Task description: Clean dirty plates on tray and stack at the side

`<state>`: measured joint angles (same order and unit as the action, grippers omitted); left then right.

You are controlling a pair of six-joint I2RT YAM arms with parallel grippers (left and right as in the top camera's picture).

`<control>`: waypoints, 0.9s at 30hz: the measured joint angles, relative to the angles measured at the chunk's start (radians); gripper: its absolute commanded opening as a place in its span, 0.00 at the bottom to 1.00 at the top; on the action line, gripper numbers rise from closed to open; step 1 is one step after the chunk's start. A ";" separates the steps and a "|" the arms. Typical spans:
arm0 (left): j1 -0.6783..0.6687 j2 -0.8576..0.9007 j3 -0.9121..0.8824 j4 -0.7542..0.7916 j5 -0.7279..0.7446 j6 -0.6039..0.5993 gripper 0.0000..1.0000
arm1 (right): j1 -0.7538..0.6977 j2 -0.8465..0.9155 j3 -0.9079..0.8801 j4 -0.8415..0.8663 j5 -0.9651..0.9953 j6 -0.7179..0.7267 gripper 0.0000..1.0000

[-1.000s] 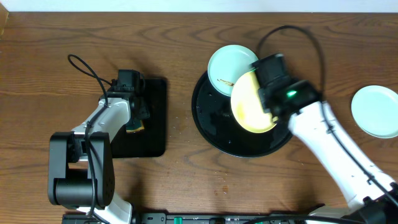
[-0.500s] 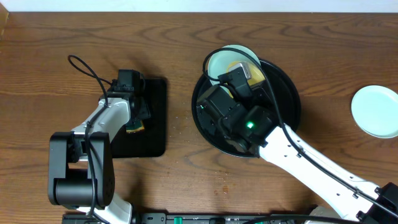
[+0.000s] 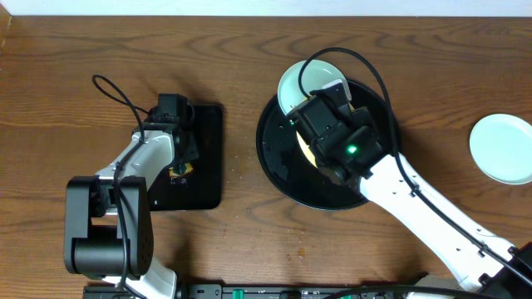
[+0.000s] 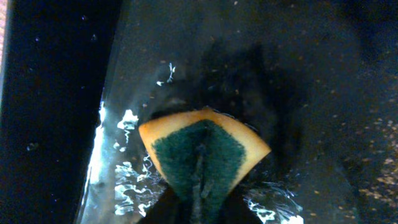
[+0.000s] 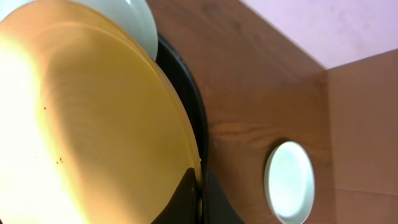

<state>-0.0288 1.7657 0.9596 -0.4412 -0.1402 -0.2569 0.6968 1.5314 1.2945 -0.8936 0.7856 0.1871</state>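
Nearest the robot's base, the left claw (image 4: 199, 210) is clenching a yellow sponge with a green scouring face (image 4: 200, 154). It is pinching the sponge into a wedge, with the narrow end sitting between the fingers and the broad yellow edge pointing away from the wrist. The sponge is hanging over the small rectangular black tray (image 4: 323, 87), whose floor is glistening with water and carrying fine specks. Whether the sponge is touching the floor I cannot tell.

To the right, the right claw (image 5: 200, 188) is grasping the pale yellow round plate (image 5: 87, 106) by its rim. Being round, the yellow plate is showing no long axis. Its hollow face is facing the wrist camera and is carrying a few tiny dark specks. It is sitting over the large round glossy black tray (image 3: 270, 162), mostly hidden beneath the wrist from above, and whether it is lying flat or lifted is not clear.

Just beyond it, a pale blue-white round plate (image 3: 298, 83) is lying at the round tray's far-left rim, partly overhanging it. A second pale blue-white plate (image 3: 501, 148) is lying alone on the brown wooden table (image 3: 75, 50), well apart at the right edge. Farthest off, a pale wall (image 5: 292, 25) is bordering the table.
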 measured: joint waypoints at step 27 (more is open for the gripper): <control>0.005 -0.193 0.003 -0.109 0.032 -0.002 0.07 | -0.121 0.000 0.000 -0.057 -0.344 0.047 0.01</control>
<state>-0.0242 1.5730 0.9623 -0.5499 -0.1078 -0.2588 0.5758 1.5314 1.2945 -0.9508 0.4416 0.2344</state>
